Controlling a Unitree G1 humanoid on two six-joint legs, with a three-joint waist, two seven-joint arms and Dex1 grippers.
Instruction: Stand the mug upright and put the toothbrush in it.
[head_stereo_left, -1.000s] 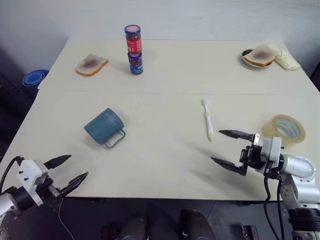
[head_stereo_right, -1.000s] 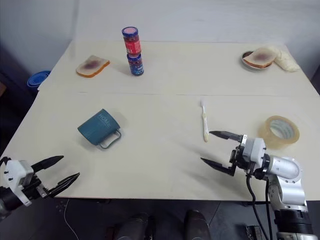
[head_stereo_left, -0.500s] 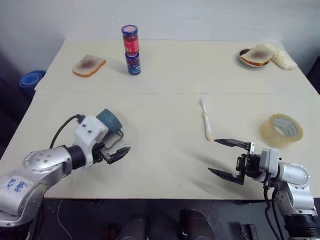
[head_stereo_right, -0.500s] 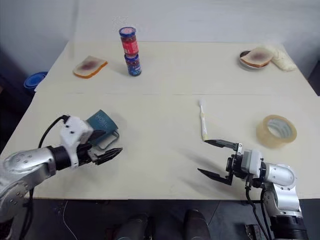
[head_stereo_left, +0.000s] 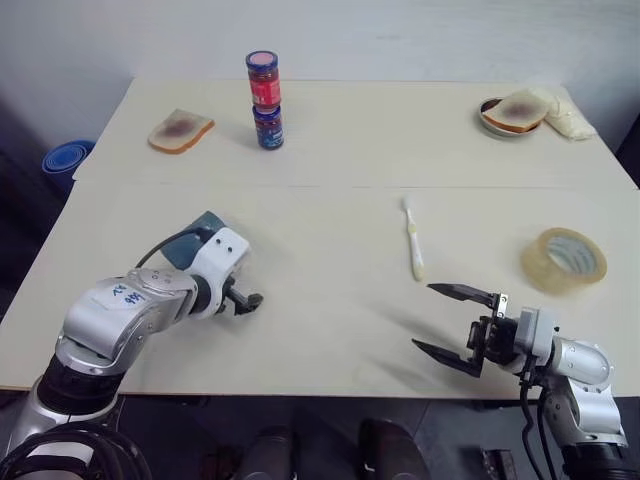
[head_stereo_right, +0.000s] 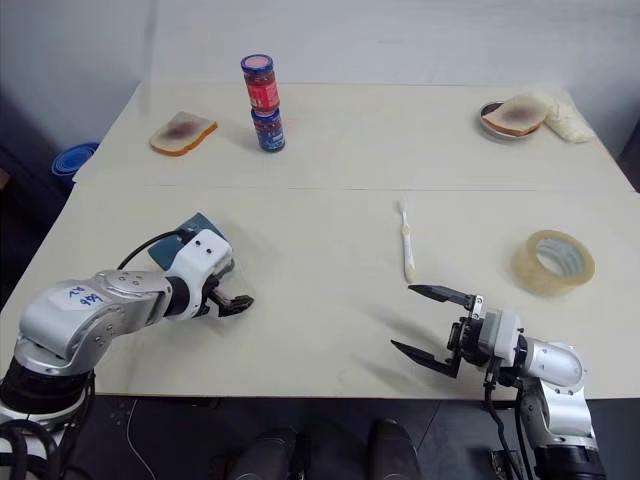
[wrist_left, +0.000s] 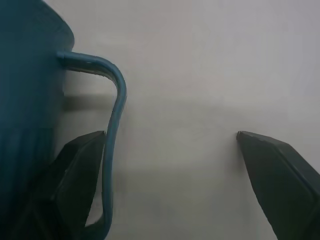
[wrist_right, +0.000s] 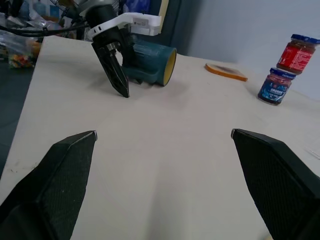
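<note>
The teal mug (head_stereo_left: 196, 231) lies on its side at the table's near left, its yellowish mouth (wrist_right: 170, 67) showing in the right wrist view. My left gripper (head_stereo_left: 246, 300) reaches over it, open and pointing down at the table. The thin handle loop (wrist_left: 116, 111) stands between the fingers, close against one finger (wrist_left: 75, 172), with the other finger (wrist_left: 280, 172) well apart. The cream toothbrush (head_stereo_left: 414, 241) lies flat right of centre. My right gripper (head_stereo_left: 452, 322) hovers open and empty near the front edge, just short of the toothbrush.
Stacked red and blue jars (head_stereo_left: 266, 100) and a bread slice (head_stereo_left: 181, 130) sit at the back left. A dish with bread (head_stereo_left: 514, 111) is at the back right. A tape roll (head_stereo_left: 564, 260) lies near the right edge. Blue bowls (head_stereo_left: 62, 158) sit beyond the table's left side.
My left arm has swung in from the near-left table edge onto the mug, its fingers now pointing down beside the handle. The right gripper has hardly moved.
</note>
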